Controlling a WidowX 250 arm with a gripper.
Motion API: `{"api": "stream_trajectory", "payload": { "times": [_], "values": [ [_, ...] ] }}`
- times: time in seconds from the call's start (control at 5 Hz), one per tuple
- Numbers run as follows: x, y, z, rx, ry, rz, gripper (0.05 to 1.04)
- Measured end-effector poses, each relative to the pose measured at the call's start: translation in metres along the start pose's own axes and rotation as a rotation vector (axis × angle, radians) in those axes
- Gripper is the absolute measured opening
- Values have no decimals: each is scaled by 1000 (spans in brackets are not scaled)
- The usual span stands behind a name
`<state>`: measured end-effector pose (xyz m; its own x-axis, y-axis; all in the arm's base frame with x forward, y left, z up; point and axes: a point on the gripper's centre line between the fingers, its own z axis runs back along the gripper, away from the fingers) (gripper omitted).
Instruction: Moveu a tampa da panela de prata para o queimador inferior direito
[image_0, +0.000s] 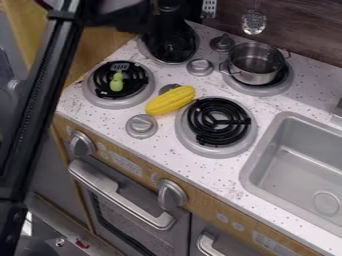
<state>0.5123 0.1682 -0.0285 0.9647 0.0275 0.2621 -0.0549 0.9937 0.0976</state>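
Arm enters from the upper left; your end effector (165, 25) is at the upper-left burner (142, 48). You cannot tell whether it is spread, pressed together or pinching something. Silver pot (256, 62) sits upright and uncovered on the upper-right burner (276, 88); its lid's place, you cannot tell. Lower-right burner (216, 126), your target, has its black coil bare. Yellow corn (170, 100) lies on the surface (200, 172) between the two lower burners, one end at the target's edge. Green toy (117, 82) rests on the lower-left burner (100, 99). Sink (300, 167) at right.
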Motion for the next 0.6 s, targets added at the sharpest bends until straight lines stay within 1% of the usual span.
{"api": "stream_trajectory", "payload": {
  "times": [0.2, 0.4, 0.6],
  "values": [
    [1, 0, 1, 2, -3, 6, 691],
    [1, 1, 0, 8, -6, 9, 378],
    [1, 1, -1, 12, -6, 11, 253]
  ]
}}
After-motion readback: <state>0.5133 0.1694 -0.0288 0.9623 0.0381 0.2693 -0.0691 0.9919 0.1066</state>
